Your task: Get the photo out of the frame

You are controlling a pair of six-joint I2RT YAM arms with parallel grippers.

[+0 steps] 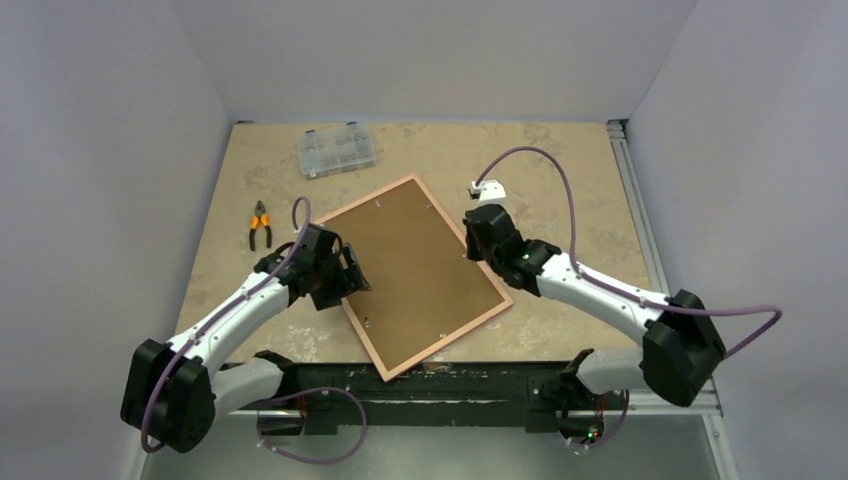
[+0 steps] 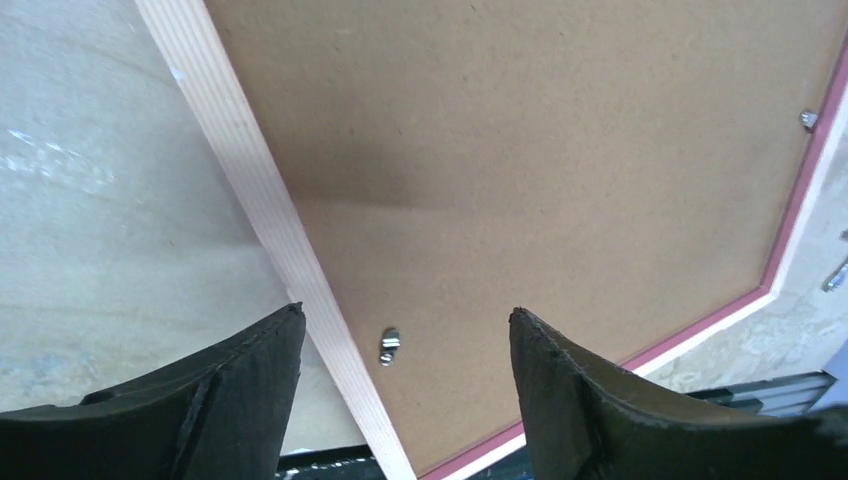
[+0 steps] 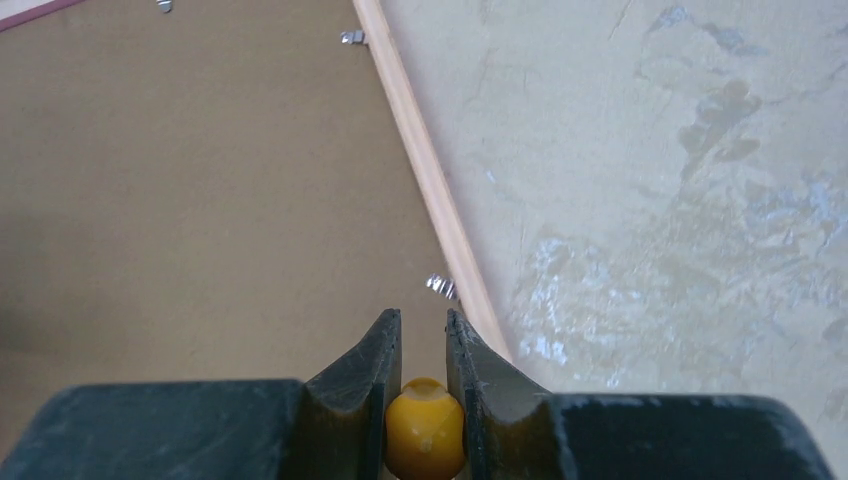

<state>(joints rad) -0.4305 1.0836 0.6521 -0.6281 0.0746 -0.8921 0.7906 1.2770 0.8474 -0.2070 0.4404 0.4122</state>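
The frame (image 1: 450,338) lies face down in the middle of the table, its pink rim around the brown backing board (image 1: 415,270). The photo is hidden under the board. My left gripper (image 1: 350,275) is open and empty above the frame's left edge. In the left wrist view, its fingers (image 2: 560,400) straddle the pale wooden edge (image 2: 270,200) and a small metal clip (image 2: 389,345). My right gripper (image 1: 478,243) hovers over the frame's right edge (image 3: 425,170). It is shut on a rounded yellow object (image 3: 425,425), with another clip (image 3: 440,286) just ahead of the fingertips.
A clear plastic compartment box (image 1: 337,151) sits at the back left. Orange-handled pliers (image 1: 260,226) lie left of the frame. The small white part (image 1: 489,187) on the right gripper is its camera mount. The frame's near corner reaches the table's dark front edge (image 1: 480,380).
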